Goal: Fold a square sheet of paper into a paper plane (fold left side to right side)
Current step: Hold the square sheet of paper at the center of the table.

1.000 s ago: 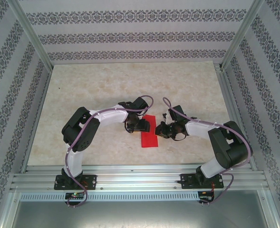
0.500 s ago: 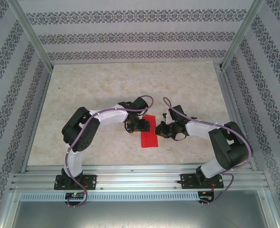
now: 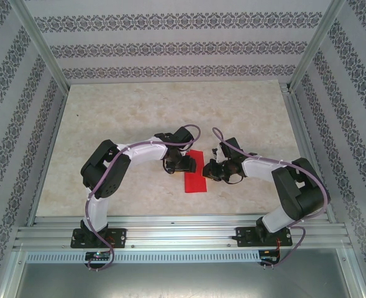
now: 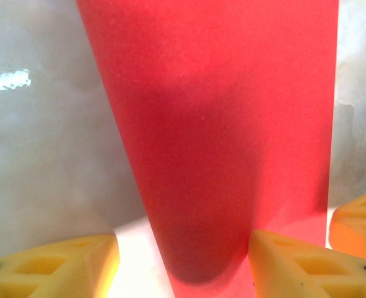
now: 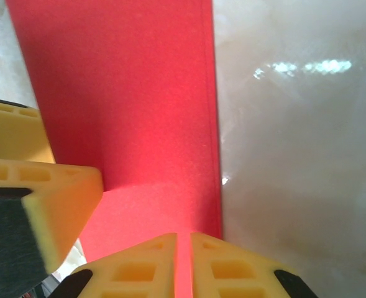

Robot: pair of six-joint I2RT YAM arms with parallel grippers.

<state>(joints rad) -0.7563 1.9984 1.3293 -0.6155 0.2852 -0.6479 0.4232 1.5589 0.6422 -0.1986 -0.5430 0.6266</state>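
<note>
The left gripper (image 4: 184,248) stands open; the folded sheet of paper (image 4: 220,112) lies between its fingers and runs out ahead, probably steadied flat that way; the right gripper (image 5: 184,239) is closed, its tips on the sheet just inside the doubled edge, seemingly pressing the layers onto the table (image 5: 294,155).

No text, label, brand, number or sign can be read in any of the views. The sheet of paper (image 3: 195,172) is plain red with nothing written on it, and the walls (image 3: 170,47) around the desk (image 3: 170,108) carry bands of a repeating ornamental pattern rather than lettering.
</note>
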